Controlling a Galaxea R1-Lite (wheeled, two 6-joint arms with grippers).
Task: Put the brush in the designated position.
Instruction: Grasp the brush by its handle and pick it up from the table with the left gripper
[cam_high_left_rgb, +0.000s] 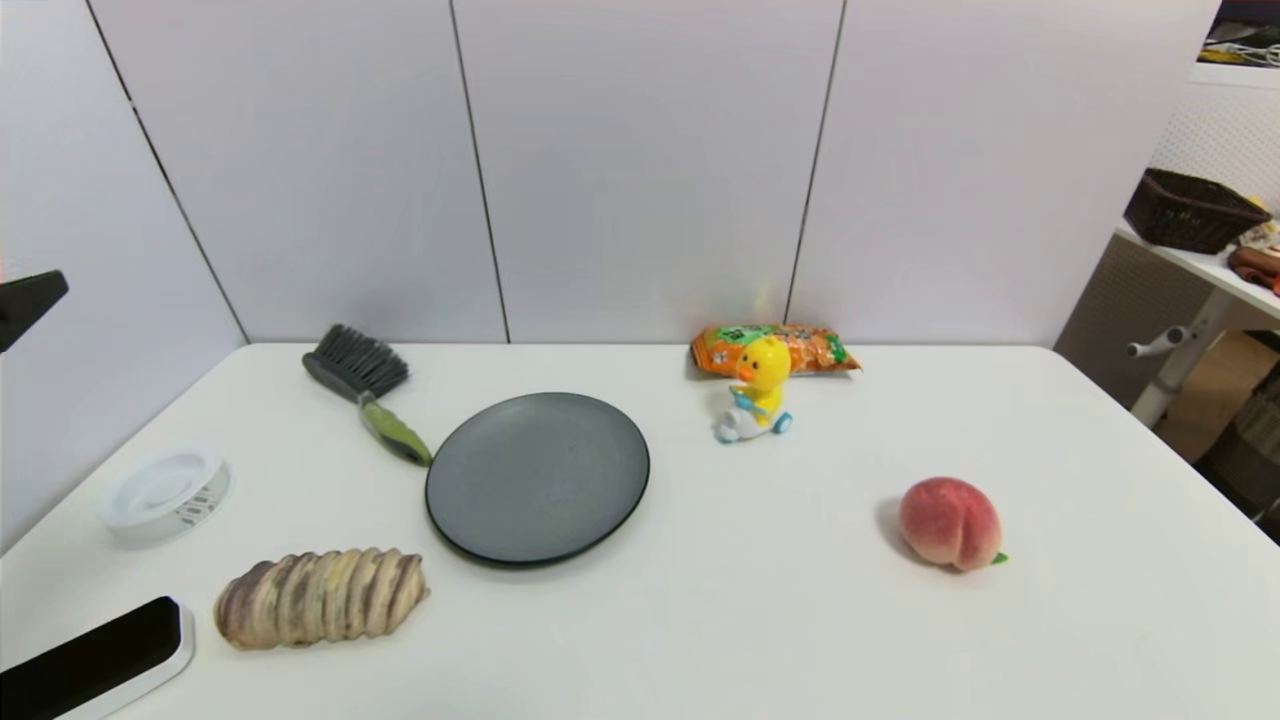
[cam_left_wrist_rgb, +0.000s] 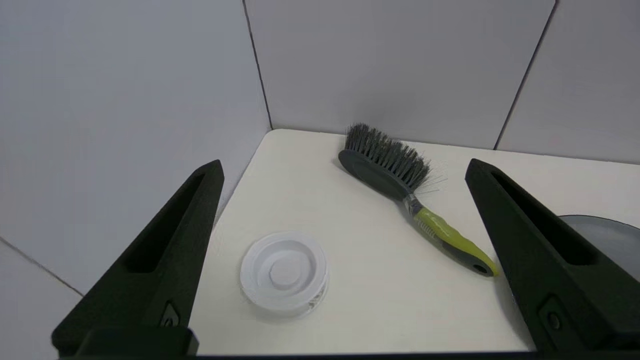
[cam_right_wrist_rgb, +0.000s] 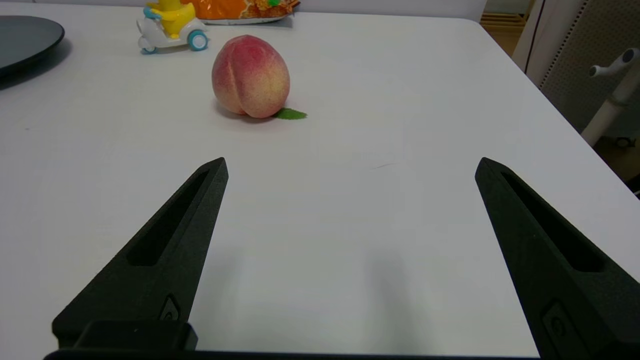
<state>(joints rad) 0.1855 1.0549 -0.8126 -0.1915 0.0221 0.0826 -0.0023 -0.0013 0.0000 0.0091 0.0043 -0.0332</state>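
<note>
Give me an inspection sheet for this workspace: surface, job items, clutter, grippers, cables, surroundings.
Surface: white table, no spills seen.
Job items: brush lies flat at the far left, bristles toward the wall, green handle end at the rim of the dark plate; ungrasped.
Clutter: white round lid, ridged brown-purple loaf-like item, black-topped white block, duck toy, orange snack bag, peach.
Grippers: left gripper raised off the table's left side, jaws open, aimed toward the brush; right gripper low over the near right table, jaws open, holding nothing.
Cables: some loose on the shelf at upper right, off the table.
Surroundings: grey panel wall; side shelf with dark basket at right.
</note>
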